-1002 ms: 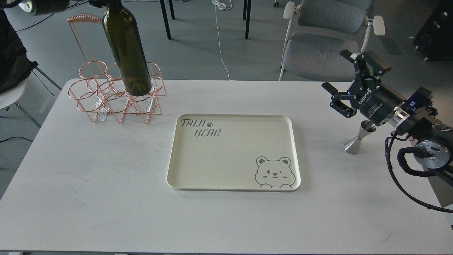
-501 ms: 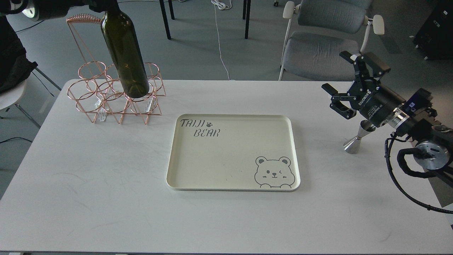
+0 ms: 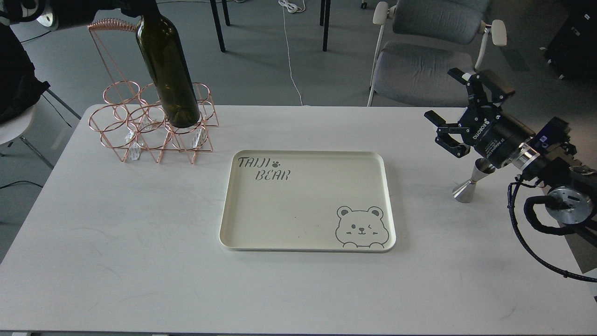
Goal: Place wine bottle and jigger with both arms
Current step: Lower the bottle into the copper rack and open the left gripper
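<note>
From the head view, the wine bottle (image 3: 169, 74) tilts over the copper wire rack (image 3: 149, 123) at the surface's (image 3: 140, 242) far left; the left gripper's fingertips lie beyond the frame. The right gripper (image 3: 454, 105) is spread wide and empty above the jigger (image 3: 468, 184), which stands right of the cream tray (image 3: 308, 200).

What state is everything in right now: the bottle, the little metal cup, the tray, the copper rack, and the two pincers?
wine bottle: tilted, base at the copper rack's rings, neck top out of view.
jigger: upright on the table, ungripped.
tray: flat on the table, nothing in it.
copper rack: standing at the table's far-left corner.
right pincer: open, holding nothing, above and behind the jigger.
left pincer: tip out of view at the top edge.
</note>
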`<state>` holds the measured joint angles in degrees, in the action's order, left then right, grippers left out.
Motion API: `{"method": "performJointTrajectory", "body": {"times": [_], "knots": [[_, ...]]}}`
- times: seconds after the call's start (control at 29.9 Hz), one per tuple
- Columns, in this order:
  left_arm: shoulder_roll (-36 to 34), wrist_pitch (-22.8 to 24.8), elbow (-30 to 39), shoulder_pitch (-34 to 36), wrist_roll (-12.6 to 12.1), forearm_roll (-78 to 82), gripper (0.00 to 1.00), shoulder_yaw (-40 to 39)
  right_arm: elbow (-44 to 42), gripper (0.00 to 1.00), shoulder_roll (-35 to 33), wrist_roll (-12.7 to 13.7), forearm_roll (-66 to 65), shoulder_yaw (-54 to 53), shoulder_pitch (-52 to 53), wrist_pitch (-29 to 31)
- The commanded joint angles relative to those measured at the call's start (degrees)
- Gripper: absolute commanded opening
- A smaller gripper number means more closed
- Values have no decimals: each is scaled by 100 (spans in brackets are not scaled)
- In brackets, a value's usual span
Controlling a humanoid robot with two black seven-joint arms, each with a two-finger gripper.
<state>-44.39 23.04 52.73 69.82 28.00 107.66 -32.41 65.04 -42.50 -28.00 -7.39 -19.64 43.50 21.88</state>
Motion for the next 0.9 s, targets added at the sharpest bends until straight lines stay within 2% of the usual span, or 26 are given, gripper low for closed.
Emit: {"method": "performJointTrajectory", "body": {"times": [0.0,0.37,0.87], "knots": [[1,-80,0,-109,0,0,16,7,0,98,-4,0,0,-5,0,0],[10,-291,-26,-372,0,0,18,7,0,98,-4,0,0,-22,0,0],[387,-493,-438,-742,0,0,23,24,9,98,-4,0,0,-31,-123,0]]}}
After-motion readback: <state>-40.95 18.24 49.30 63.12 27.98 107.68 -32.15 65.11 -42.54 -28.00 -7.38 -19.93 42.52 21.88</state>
